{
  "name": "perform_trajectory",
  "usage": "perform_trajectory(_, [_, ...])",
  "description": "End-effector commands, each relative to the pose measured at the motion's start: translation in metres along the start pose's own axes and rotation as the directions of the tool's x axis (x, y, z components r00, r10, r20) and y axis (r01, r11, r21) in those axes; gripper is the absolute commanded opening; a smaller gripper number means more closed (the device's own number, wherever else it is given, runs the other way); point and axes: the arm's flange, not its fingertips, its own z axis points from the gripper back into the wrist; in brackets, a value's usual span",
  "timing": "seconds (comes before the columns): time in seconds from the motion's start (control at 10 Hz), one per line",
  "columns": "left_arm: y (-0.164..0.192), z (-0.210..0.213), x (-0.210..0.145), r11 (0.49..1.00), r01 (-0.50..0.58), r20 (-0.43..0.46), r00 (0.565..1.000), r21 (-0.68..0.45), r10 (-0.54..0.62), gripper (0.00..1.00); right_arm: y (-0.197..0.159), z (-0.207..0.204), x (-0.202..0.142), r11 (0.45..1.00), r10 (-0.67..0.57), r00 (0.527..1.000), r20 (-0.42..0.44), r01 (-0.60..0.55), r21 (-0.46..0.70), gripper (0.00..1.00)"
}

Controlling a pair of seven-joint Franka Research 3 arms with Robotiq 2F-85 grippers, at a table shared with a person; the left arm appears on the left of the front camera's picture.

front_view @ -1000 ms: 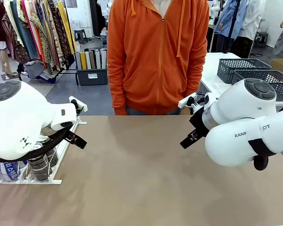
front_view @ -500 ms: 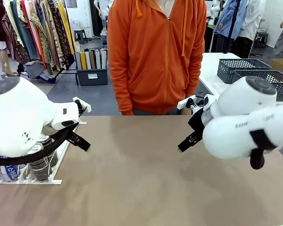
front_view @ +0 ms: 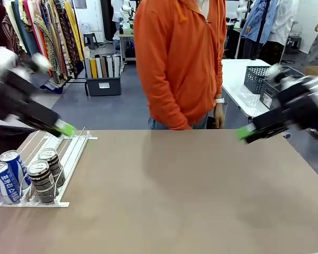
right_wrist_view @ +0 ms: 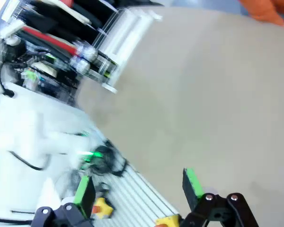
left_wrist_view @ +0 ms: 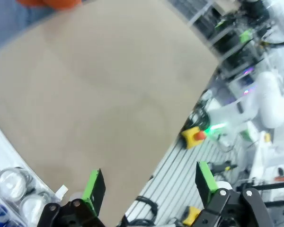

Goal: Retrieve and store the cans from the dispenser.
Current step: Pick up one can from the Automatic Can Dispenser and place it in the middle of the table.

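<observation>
Four cans (front_view: 27, 177) sit at the dispenser's (front_view: 77, 142) near end; left gripper (left_wrist_view: 149, 183) above it, right gripper (right_wrist_view: 138, 187) well away, both with fingers (left_wrist_view: 93, 188) spread and empty.

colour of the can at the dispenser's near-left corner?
The can is blue and white with lettering and a silver top, clearest in the front view.

L arm (front_view: 16, 100) comes in from upper left, blurry, slanting down twd the middle. L gripper (front_view: 65, 128) sits at its end, fingers pointing down and to the right, green tip showing. R arm (front_view: 302, 108) mirrors it from the right side, also blurry, w/ R gripper (front_view: 245, 133) pointing down-left. The two tips are well apart, one each side. Wrist views: L gripper's jaws stand wide, green pads (left_wrist_view: 93, 188) facing inward. R gripper's jaws likewise wide, its pads (right_wrist_view: 191, 182) facing each other.
</observation>
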Motion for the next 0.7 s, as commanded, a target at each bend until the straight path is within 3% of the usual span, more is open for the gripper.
perform_trajectory(0.0, [0.047,0.077,-0.037,0.990,-0.106,0.251,0.960,-0.091,0.126,1.00,-0.039,0.059,-0.038,0.989,-0.115,0.962,0.246,0.087,0.121,1.00])
perform_trajectory(0.1, [0.072,0.102,-0.065,0.979,-0.183,0.328,0.923,-0.089,0.203,1.00,-0.059,0.077,-0.058,0.976,-0.196,0.919,0.341,0.147,0.163,1.00])
perform_trajectory(0.4, [0.133,0.141,-0.158,0.911,-0.373,0.549,0.731,-0.177,0.406,1.00,-0.103,0.097,-0.103,0.934,-0.346,0.807,0.478,0.249,0.255,1.00])
perform_trajectory(0.6, [0.161,0.146,-0.196,0.857,-0.492,0.630,0.620,-0.152,0.467,1.00,-0.114,0.089,-0.103,0.933,-0.354,0.791,0.499,0.262,0.247,1.00])
